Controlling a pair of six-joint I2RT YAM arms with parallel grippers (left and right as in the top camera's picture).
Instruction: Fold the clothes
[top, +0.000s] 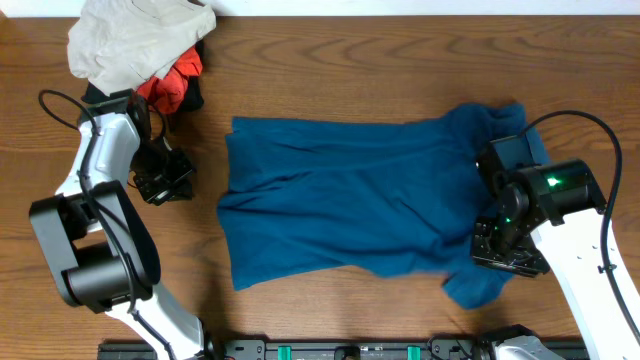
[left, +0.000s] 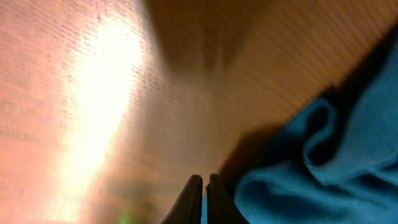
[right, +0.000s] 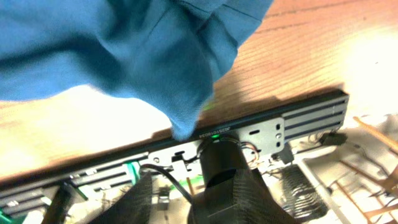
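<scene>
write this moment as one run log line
shirt: spread rumpled on table | left gripper: shut, empty, beside shirt | right gripper: open, by shirt's other end

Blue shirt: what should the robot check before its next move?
1. Left gripper empty: ok, shut on nothing.
2. Right gripper free of cloth: ok, jaws apart, nothing between them.
3. Blue shirt lying flat: not ok, wrinkled and bunched near the right gripper.
4. Shirt wholly on the table: not ok, the end by the right gripper is still dropping.
5. Pile of other clothes clear of the shirt: ok, apart at the far corner.
</scene>
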